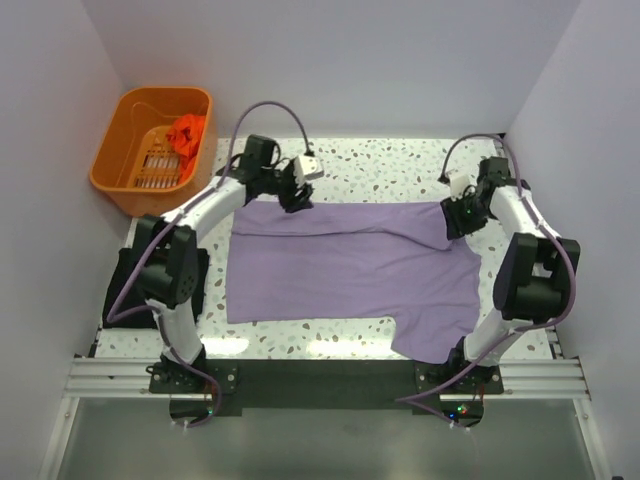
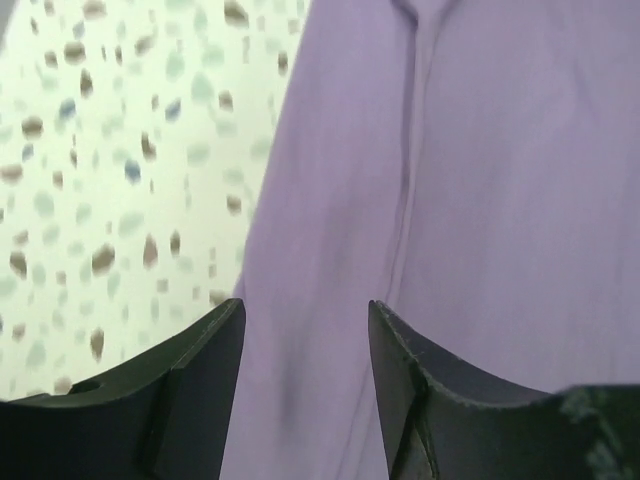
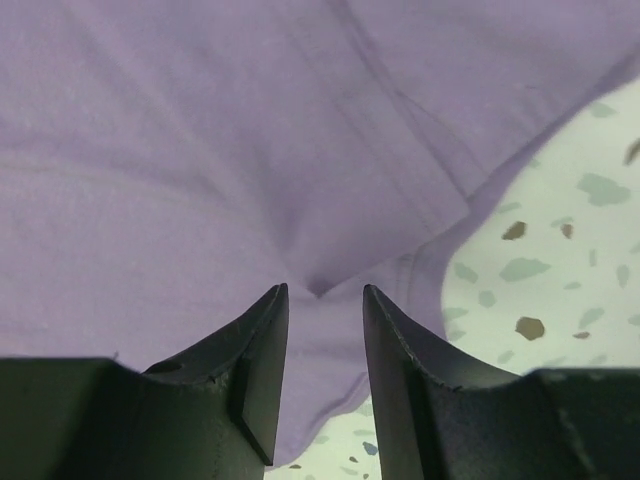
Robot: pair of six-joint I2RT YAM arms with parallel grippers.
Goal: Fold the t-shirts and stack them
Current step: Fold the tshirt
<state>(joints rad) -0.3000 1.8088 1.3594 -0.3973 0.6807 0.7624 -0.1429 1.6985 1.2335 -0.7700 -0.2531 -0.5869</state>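
A lilac-purple t-shirt (image 1: 345, 270) lies spread flat on the speckled table, and one part of it droops over the near right edge. My left gripper (image 1: 297, 198) is over the shirt's far edge. In the left wrist view its jaws (image 2: 305, 320) stand open well above the cloth (image 2: 480, 200), with nothing pinched. My right gripper (image 1: 455, 222) is at the far right corner. Its jaws (image 3: 325, 300) are also open over the cloth (image 3: 200, 150), and a small pucker sits just past the tips. An orange-red t-shirt (image 1: 187, 133) lies bunched in the basket.
An orange plastic basket (image 1: 110, 170) with slotted sides stands at the far left, off the table's corner. White walls close in the back and both sides. Bare speckled tabletop (image 1: 380, 165) shows beyond the shirt.
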